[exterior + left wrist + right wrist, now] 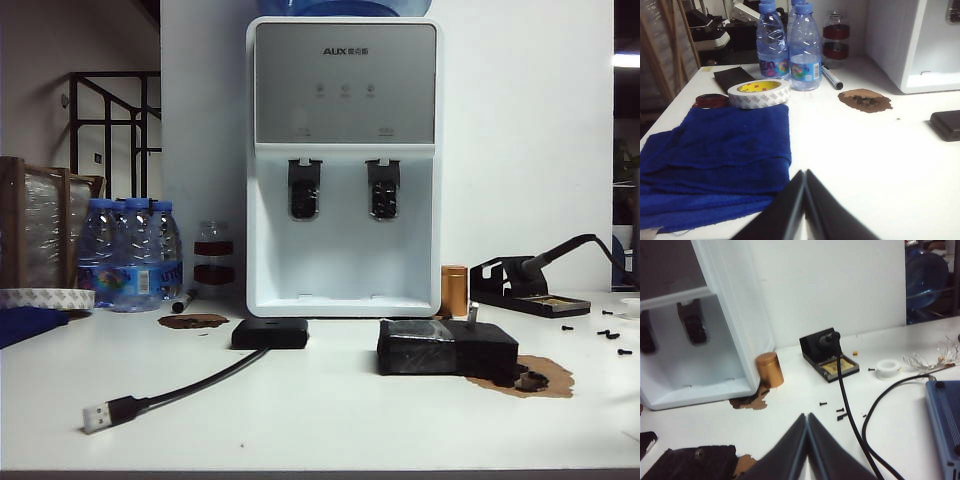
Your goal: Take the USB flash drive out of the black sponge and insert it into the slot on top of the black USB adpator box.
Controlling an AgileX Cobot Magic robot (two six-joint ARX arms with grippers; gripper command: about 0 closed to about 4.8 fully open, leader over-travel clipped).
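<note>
While both hands sitting closed, clear of work — left hand (805,200), right hand (807,442) — USB flash drive (472,312) standing upright in black sponge (445,350), awaiting pull; black USB adpator box (270,333) lying flat on tabletop (330,420), top facing up for insertion.

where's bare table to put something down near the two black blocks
Free: the strip between the black USB adpator box and the black sponge, and the front edge right of the cable's plug. Crowded: behind, by water bottles and soldering stand.
</note>
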